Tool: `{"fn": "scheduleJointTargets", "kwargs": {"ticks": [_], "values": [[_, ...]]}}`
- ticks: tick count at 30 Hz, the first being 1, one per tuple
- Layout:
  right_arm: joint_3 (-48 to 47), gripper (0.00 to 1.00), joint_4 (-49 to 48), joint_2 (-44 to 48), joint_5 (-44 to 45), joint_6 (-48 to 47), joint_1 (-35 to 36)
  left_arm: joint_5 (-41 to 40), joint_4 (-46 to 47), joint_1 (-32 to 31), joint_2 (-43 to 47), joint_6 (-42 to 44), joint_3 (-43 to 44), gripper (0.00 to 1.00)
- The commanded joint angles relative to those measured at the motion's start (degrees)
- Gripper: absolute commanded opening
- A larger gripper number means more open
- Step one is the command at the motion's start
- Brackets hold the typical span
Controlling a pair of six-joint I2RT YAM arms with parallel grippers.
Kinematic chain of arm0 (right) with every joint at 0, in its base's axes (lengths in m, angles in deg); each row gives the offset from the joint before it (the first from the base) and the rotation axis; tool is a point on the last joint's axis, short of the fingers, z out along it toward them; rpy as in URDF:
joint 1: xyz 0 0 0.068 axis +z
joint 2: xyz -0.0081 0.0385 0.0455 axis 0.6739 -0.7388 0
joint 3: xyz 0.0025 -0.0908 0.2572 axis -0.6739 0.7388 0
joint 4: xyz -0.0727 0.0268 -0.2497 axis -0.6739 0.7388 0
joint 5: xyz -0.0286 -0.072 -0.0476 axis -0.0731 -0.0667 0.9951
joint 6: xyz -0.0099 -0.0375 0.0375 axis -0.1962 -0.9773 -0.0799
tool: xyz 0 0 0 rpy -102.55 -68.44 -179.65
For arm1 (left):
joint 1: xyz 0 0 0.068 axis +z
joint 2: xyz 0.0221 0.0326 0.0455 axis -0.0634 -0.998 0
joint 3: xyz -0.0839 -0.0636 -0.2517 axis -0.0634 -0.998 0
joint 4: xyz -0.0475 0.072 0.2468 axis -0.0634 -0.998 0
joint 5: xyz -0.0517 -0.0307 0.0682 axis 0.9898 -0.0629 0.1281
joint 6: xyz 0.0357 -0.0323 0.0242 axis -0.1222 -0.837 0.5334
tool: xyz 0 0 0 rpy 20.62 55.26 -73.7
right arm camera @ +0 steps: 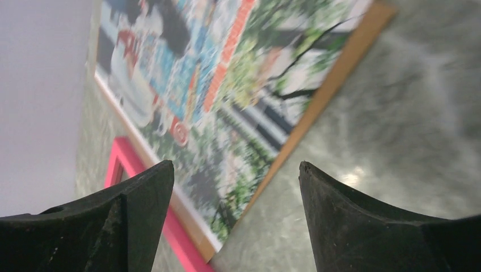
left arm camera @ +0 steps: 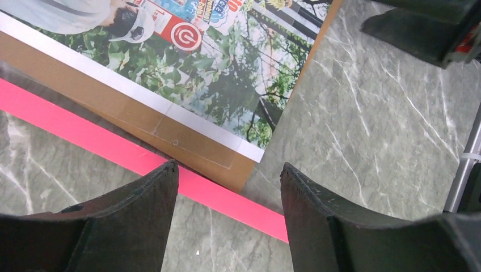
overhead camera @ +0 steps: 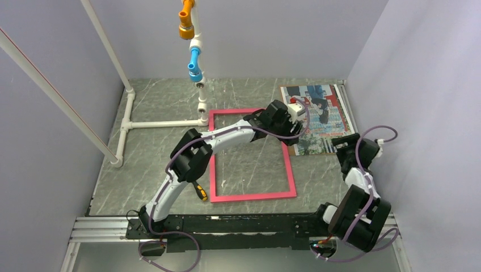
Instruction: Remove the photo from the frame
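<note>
- The thin-bordered pink-red rectangular frame (overhead camera: 252, 195) lies flat on the grey marble-patterned table (overhead camera: 159, 102); its opening shows only bare table, so I judge the removal essentially done.
- The large colourful printed photo (overhead camera: 320, 116) lies face-up on a plain brown backing board (left arm camera: 187, 150), outside the frame, far right beside the wall; the board's near corner meets the frame's right rail, but I cannot tell whether it touches or overlaps.
- The left gripper (left arm camera: 227, 175) hovers over that corner, jaws part open, holding nothing; probably placed to part the board from the rail.
- The right gripper (right arm camera: 235, 170) hangs above the board's outer edge, jaws wide, empty; likely moving away from it.
- The photo shows foliage, figures, red-white graphics and a red target circle; it is flat, white-margined and uncreased where visible.
</note>
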Motion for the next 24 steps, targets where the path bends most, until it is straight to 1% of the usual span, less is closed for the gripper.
{"fn": "scheduleJointTargets", "kwargs": {"ticks": [1,5,10,12,16,19,24], "values": [[-0.04,0.82,6.12,2.67,2.99,-6.02,-6.44,1.47,5.51,0.08,-1.74,-1.28,2.59,0.67],[-0.76,0.78,4.73,1.32,5.22,-7.26,-9.42,3.54,7.22,0.14,-3.64,-2.57,2.77,0.67],[-2.43,0.68,2.94,-3.19,6.85,-7.3,-12.43,4.14,5.64,0.15,-6.9,-4.9,5.41,0.65],[-2.97,0.66,1.75,-4.35,8.27,-7.68,-12.75,4.93,4.33,0.2,-8.23,-5.64,7.08,0.65],[-4.56,0.66,0.43,-6.8,10.91,-7.38,-12.97,7.23,3.9,0.77,-9.79,-7.04,8.6,0.65],[-6.7,0.7,0.6,-9.06,13.01,-7.78,-13.08,8.43,5.22,1.77,-9.93,-9.21,7.49,0.66],[-8.02,0.76,-2.97,-12.82,12.89,-8.01,-13.1,11.43,6.6,4.42,-12.21,-17.12,7.83,0.64]]}}
